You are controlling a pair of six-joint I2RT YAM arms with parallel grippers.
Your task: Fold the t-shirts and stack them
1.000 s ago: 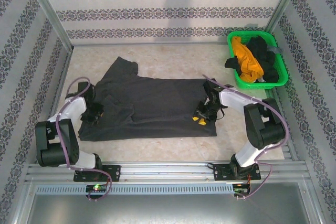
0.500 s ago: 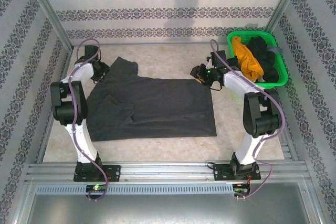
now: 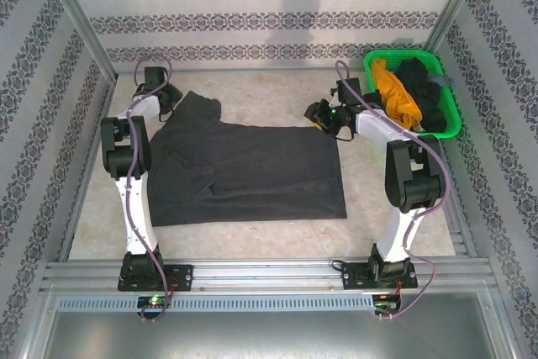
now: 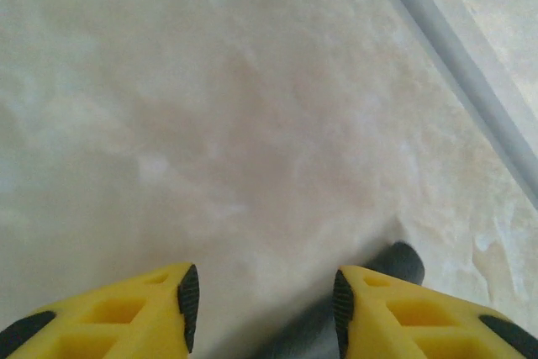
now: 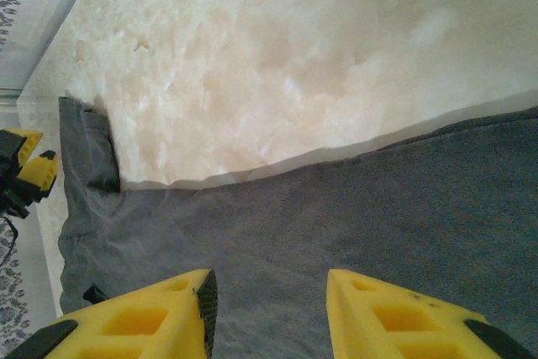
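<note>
Top view. Charcoal-grey t-shirt [image 3: 252, 170] spread flat on the worktop [image 3: 269, 94], about midway between the two arms. Body a wide rectangle, one sleeve angled toward the far left corner, some creases and a shallow fold near the left side. Hem side toward the right.

Left arm [image 3: 128, 153] stretched out to the far left corner, tip just beside the end of that sleeve. Left wrist view: left fingers [image 4: 181, 296] spread apart, bare pale worktop and some dark grey cloth in the gap. Small dark tip of cloth [image 4: 402, 260] just beside the right-hand finger; cannot tell whether touching. Grey frame rail [image 4: 471, 98] running diagonally at upper right.

Right arm [image 3: 403, 178] reaching to the far right corner of the shirt. Right wrist view: right fingers [image 5: 189, 308] spread apart, hovering over the grey fabric, nothing pinched. Far edge of the shirt seen as a long straight line against the worktop, sleeve at the left end, yellow-and-black left fingers just beside it at the picture's left edge.

Green mesh basket [image 3: 451, 112] in the far right corner, well apart from the spread shirt. Inside it a mustard-yellow t-shirt [image 3: 395, 94] and a black t-shirt [image 3: 424, 90], both crumpled, lying against each other.
</note>
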